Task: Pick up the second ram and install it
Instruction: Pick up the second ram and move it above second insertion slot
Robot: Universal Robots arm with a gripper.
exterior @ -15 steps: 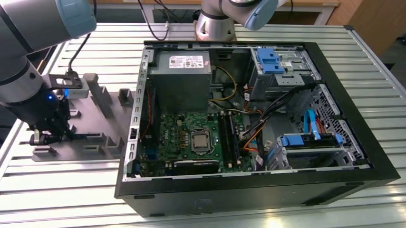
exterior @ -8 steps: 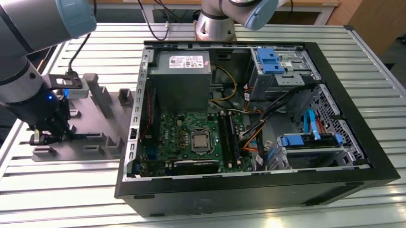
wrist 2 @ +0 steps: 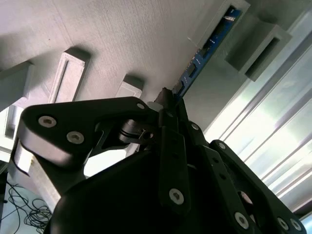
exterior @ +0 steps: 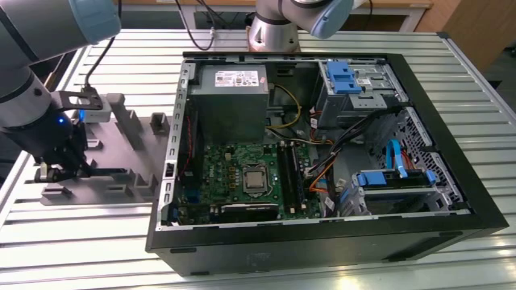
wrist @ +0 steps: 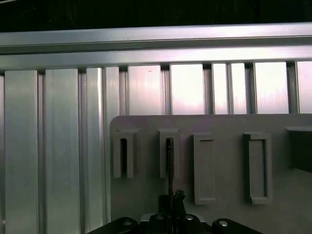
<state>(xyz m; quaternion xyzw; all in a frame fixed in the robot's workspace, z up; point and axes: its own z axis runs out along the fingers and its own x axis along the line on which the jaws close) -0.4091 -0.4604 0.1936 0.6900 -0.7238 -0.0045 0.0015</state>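
at the exterior view's left, the arm's claw [exterior: 58, 172] is down on a grey slotted holder [exterior: 129, 130]. in the second wrist view the claw looks clenched on the near end of the second ram [wrist 2: 207, 46], a thin blue stick standing on edge in one of the holder's slots, well apart from the case. the pick-up step seems to be in hand, with the stick not yet lifted. freeing it likely calls for a straight pull along the slot, without twisting. further right lies the open computer case [exterior: 322, 241], its green motherboard [exterior: 226, 172] facing up. everything rests on a ribbed aluminium table [exterior: 81, 241]; wooden furniture [exterior: 484, 27] stands behind.
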